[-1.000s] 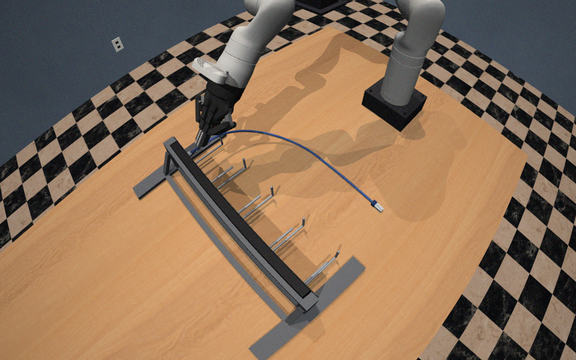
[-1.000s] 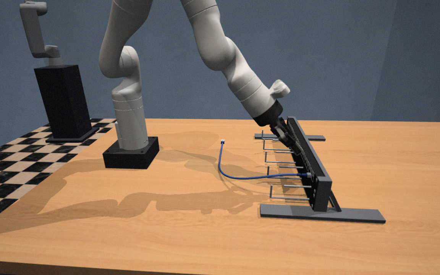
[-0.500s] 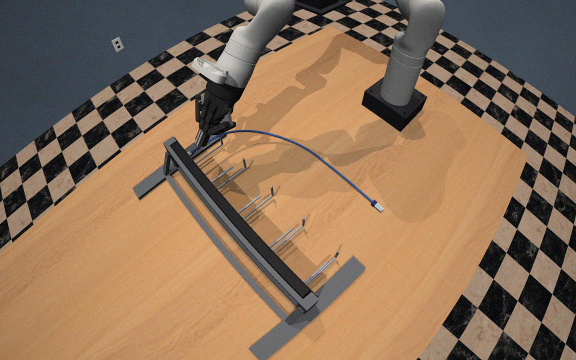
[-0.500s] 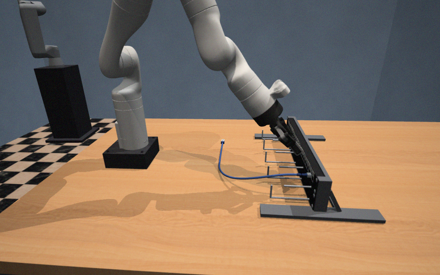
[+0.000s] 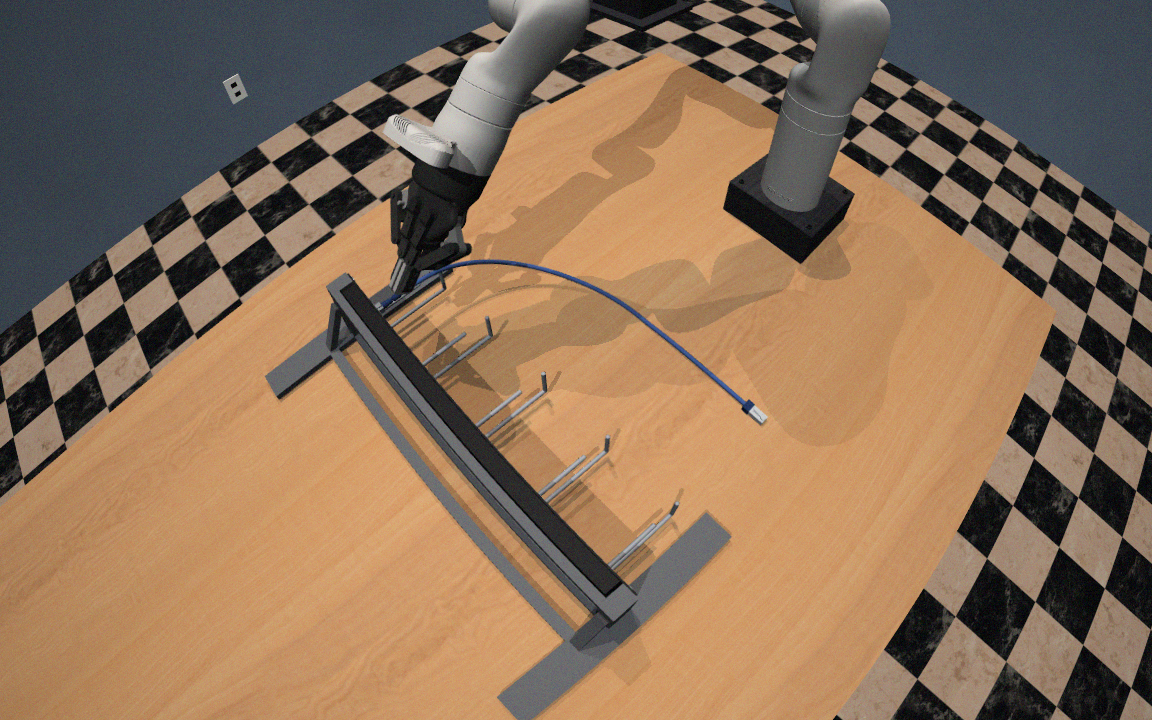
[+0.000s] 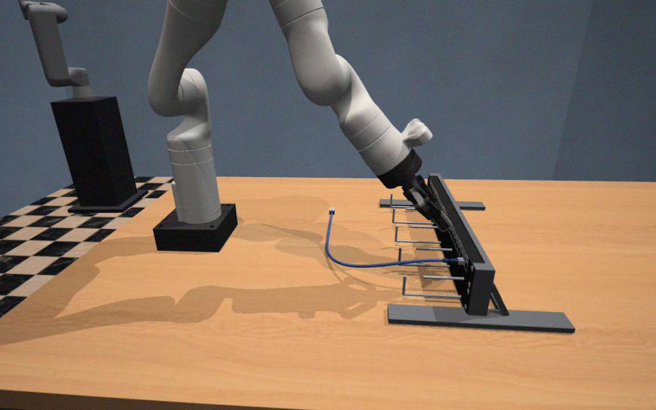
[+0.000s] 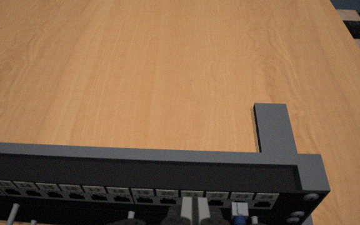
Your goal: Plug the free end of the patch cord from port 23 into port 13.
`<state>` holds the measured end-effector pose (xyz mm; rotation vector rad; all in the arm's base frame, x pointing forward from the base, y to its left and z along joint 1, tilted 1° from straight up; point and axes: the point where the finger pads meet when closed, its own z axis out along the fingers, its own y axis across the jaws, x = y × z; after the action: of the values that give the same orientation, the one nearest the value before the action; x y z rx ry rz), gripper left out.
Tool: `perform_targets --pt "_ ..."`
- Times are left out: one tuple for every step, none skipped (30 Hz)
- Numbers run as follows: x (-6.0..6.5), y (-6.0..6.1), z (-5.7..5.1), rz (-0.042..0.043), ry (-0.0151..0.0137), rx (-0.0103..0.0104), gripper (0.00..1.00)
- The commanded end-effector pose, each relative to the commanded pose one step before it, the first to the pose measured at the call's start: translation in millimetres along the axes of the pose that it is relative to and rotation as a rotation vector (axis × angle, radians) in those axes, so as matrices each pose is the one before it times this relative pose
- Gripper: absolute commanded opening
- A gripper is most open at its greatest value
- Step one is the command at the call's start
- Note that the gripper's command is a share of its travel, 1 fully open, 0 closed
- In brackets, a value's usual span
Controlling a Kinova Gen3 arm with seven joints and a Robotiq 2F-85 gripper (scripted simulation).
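Observation:
My gripper (image 5: 399, 279) (image 6: 445, 224) (image 7: 194, 214) is shut and empty, its tips in front of the port 21 plate, left of the plugged end (image 6: 459, 261) (image 7: 239, 209) in port 23. Whether the tips touch the rack (image 5: 483, 438) (image 6: 480, 290) (image 7: 136, 153) is unclear. The blue cord (image 5: 620, 304) (image 6: 366, 265) arches from port 23 towards the robot side. Its free plug (image 5: 756, 413) (image 6: 332, 210) is out in front of the rack, clear of the gripper. Port 13 (image 7: 12, 191), counted from the right end, looks empty at the left of the wrist view.
Grey cable pegs (image 5: 544, 382) (image 6: 396, 234) (image 7: 13, 214) stick out from the rack's port side. Flat rack feet (image 5: 683, 559) (image 6: 529, 321) (image 7: 274, 128) lie at both ends. The robot's black base (image 5: 786, 210) (image 6: 192, 232) stands on the wooden table (image 5: 204, 537) (image 6: 269, 356) (image 7: 136, 78). Its edge shows right in the wrist view.

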<state>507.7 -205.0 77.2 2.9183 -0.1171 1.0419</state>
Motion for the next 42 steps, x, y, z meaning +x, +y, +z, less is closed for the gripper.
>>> perform_targets --pt "4.09 1.33 0.17 0.0133 0.00907 -0.00386 0.0" --pt "0.04 0.0 -0.02 0.00017 0.00008 0.00002 0.0" --pt "0.04 0.0 -0.02 0.00017 0.00008 0.00002 0.0" --pt "0.04 0.0 -0.02 0.00016 0.00009 0.00002 0.0" --pt "0.04 0.0 -0.02 0.00016 0.00009 0.00002 0.0" --pt "0.04 0.0 -0.02 0.00016 0.00009 0.00002 0.0" --pt "0.04 0.0 -0.02 0.00015 0.00008 0.00002 0.0" --pt "0.04 0.0 -0.02 0.00015 0.00009 0.00002 0.0" --pt "0.04 0.0 -0.02 0.00015 0.00008 0.00002 0.0" --pt "0.04 0.0 -0.02 0.00015 0.00008 0.00002 0.0" --pt "0.04 0.0 -0.02 0.00015 0.00008 0.00002 0.0" --pt "0.0 0.0 0.0 0.0 0.0 0.0 0.0" --pt "0.0 0.0 0.0 0.0 0.0 0.0 0.0" --pt "0.04 0.0 -0.02 0.00014 0.00008 0.00003 0.0" --pt "0.04 0.0 -0.02 0.00014 0.00008 0.00002 0.0" --pt "0.04 0.0 -0.02 0.00014 0.00008 0.00002 0.0" --pt "0.04 0.0 -0.02 0.00014 0.00008 0.00003 0.0" --pt "0.04 0.0 -0.02 0.00014 0.00008 0.00003 0.0" --pt "0.04 0.0 -0.02 0.00014 0.00008 0.00003 0.0" --pt "0.04 0.0 -0.02 0.00013 0.00008 0.00003 0.0" --pt "0.04 0.0 -0.02 0.00013 0.00008 0.00003 0.0" --pt "0.04 0.0 -0.02 0.00012 0.00008 0.00003 0.0" --pt "0.04 0.0 -0.02 0.00011 0.00008 0.00003 0.0" --pt "0.03 -0.01 -0.05 0.00009 0.00005 0.00003 0.0" --pt "-0.07 -0.03 -0.19 -0.00007 -0.00021 0.00002 0.0" --pt "-0.18 -0.08 -0.5 -0.00019 -0.00056 0.00004 0.0" --pt "-0.33 -0.16 -0.93 -0.00035 -0.00104 0.00008 0.0" --pt "-0.63 -0.27 -1.41 -0.00048 -0.00183 0.00021 0.0" --pt "0.0 0.0 0.0 0.0 0.0 0.0 0.0" --pt "0.0 0.0 0.0 0.0 0.0 0.0 0.0" --pt "-2.0 -0.66 -1.33 0.00014 -0.00457 0.00132 0.0" --pt "-0.1 -0.05 -1.66 -0.00013 -0.00022 0.0 0.0" --pt "0.0 0.0 -1.94 0.0 0.0 0.00001 0.0" --pt "-0.01 0.0 -2.39 -0.00002 -0.00001 0.0 0.0" --pt "-0.01 0.0 -2.84 -0.00001 -0.00001 0.00001 0.0" --pt "-0.02 0.0 -3.31 -0.00004 -0.00002 -0.00001 0.0" --pt "-0.02 0.0 -3.78 -0.00002 -0.00002 0.00001 0.0" --pt "-0.02 0.0 -4.25 -0.00002 -0.00002 0.00001 0.0" --pt "-0.02 -0.01 -4.7 -0.00003 -0.00002 0.00001 0.0" --pt "-0.03 -0.01 -5.15 -0.00004 -0.00003 0.0 0.0" --pt "-0.03 -0.01 -5.58 -0.00005 -0.00004 0.0 0.0" --pt "-0.03 -0.01 -5.97 -0.00004 -0.00003 0.00002 0.0"
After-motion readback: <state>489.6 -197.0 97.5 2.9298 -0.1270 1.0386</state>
